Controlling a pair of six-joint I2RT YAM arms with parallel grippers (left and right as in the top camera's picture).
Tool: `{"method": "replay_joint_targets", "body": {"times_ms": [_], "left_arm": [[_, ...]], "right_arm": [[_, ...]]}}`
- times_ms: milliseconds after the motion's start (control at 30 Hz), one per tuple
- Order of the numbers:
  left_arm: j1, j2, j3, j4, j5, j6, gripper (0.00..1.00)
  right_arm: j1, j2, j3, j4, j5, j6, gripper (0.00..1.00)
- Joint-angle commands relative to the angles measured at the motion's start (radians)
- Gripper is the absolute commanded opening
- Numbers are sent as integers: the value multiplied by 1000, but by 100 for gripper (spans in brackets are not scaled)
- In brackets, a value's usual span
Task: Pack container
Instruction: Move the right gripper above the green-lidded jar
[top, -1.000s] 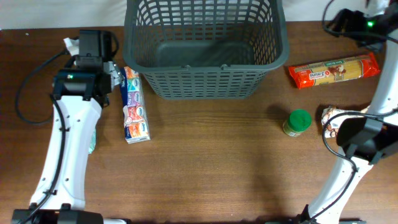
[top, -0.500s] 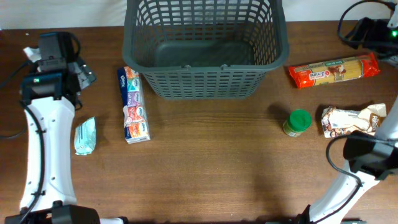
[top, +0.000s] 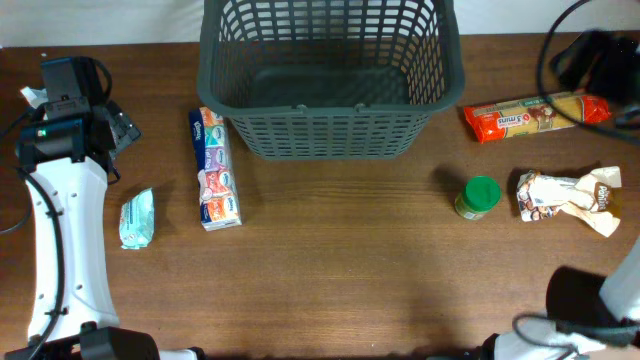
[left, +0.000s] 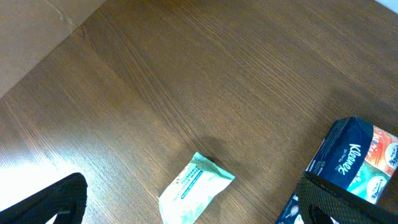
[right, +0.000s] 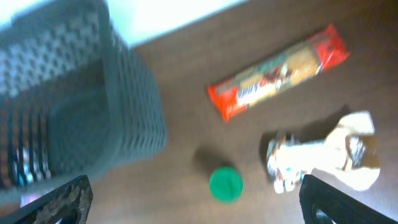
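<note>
Brown wooden table (top: 340, 280). A grey basket (top: 330, 135) stands at its far edge. To the basket's left lie a tissue pack (top: 217, 168) and a small green packet (top: 137, 217). To its right are a red pasta packet (top: 535, 113), a green-lidded jar (top: 478, 197) and a crumpled bag (top: 567, 194).

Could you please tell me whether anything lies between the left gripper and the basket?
Yes: the Kleenex tissue pack lies flat between the open left gripper and the left side of the basket; nothing else visible does.

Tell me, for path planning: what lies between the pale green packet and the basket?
Overhead, the long Kleenex tissue pack lies between the packet and basket.
</note>
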Motion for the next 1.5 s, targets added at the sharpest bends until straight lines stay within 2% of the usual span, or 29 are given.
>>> {"method": "replay_joint_targets", "body": {"times_ms": [0, 67, 367, 500, 700, 1067, 1467], "left_arm": [[4, -13, 13, -2, 7, 9, 100], [4, -13, 13, -2, 7, 9, 99], [4, -13, 13, -2, 7, 9, 100], [4, -13, 13, -2, 8, 9, 100], [4, -13, 13, -2, 8, 9, 100], [4, -13, 13, -2, 8, 9, 99], [4, -13, 13, -2, 8, 9, 100]], "right_arm": [[35, -14, -166, -7, 37, -48, 99], [44, -28, -276, -7, 42, -64, 99], [43, -27, -472, 42, 53, -142, 99], [43, -19, -504, 85, 54, -142, 99], [43, 30, -554, 121, 155, -176, 99], [51, 197, -621, 182, 142, -190, 99], [159, 212, -727, 177, 138, -187, 99]]}}
